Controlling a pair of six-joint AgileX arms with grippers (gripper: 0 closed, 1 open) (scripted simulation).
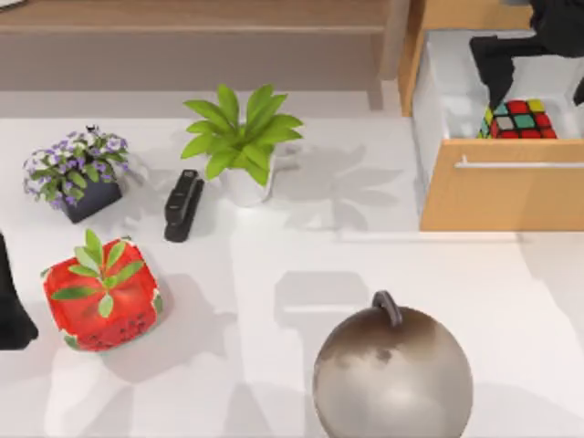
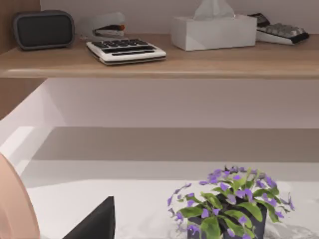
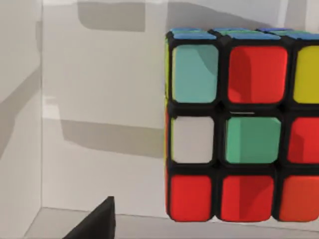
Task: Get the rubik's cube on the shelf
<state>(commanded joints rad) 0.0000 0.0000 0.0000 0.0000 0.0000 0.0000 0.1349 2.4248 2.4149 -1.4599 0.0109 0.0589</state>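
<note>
Inside the open drawer: the rubik's cube point(image 1: 521, 119) is sitting against the white floor and walls, at the table's far right.
Cube up close: the rubik's cube point(image 3: 239, 124) is showing red, teal, white, green and yellow stickers to the right wrist camera, near a white drawer corner.
Right arm: the right gripper point(image 1: 500, 68) is hanging dark over the drawer, just behind and above the cube; whether its claw is spread or closed, or touching the cube, cannot be told.
Drawer cabinet point(image 1: 502, 196): it is standing pulled open, silver bar handle facing the table.
Shelf point(image 1: 192, 18): it is running along the back edge; in the left wrist view the shelf point(image 2: 159, 63) is carrying a calculator point(image 2: 125, 50) and a tissue box point(image 2: 213, 31).
Left arm: it is resting at the table's left edge.
Table: a strawberry-patterned cube point(image 1: 100, 297) is sitting at the near left.
</note>
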